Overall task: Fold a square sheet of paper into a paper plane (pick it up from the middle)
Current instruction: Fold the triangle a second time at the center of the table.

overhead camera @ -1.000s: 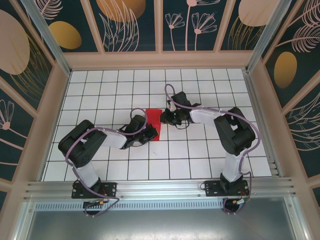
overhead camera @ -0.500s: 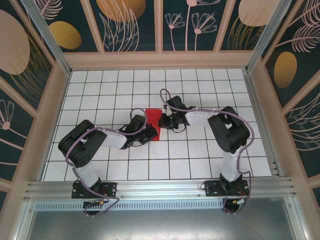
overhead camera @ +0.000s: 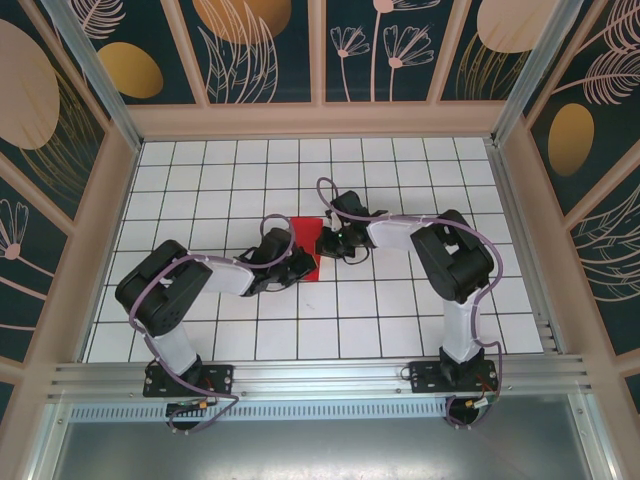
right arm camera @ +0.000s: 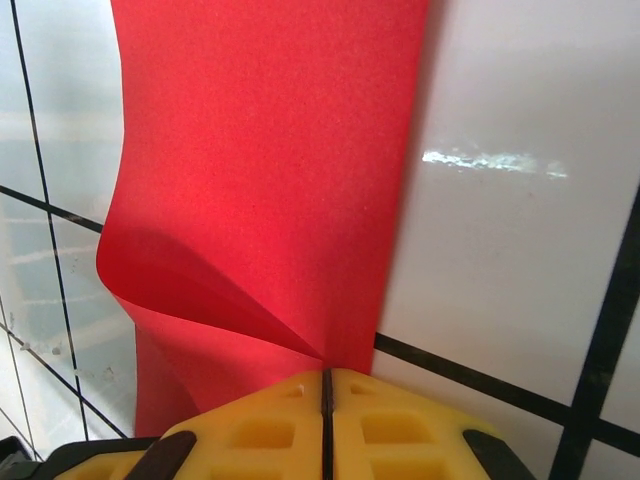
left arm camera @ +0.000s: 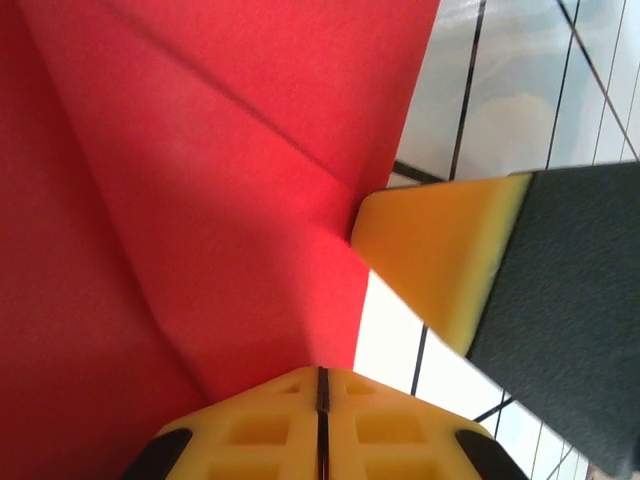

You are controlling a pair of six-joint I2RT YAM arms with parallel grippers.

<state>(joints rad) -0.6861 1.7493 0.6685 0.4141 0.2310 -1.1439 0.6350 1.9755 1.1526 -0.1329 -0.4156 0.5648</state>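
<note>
Creased red paper sheet [overhead camera: 306, 238] sits near the middle of the tiled table [overhead camera: 400, 330], between the two arms. Left gripper [left arm camera: 320, 378]: fingers pressed together, over the sheet near its edge. Right gripper [right arm camera: 326, 378]: fingers closed together, pinching the sheet, which curls up at the grip.

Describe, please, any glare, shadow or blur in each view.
Right wrist: a glare streak on the glossy white tile, a shadow in the curl of the thin bright red paper sheet. Left wrist: far tiles washed out, soft. Top external: even, sharp.
</note>
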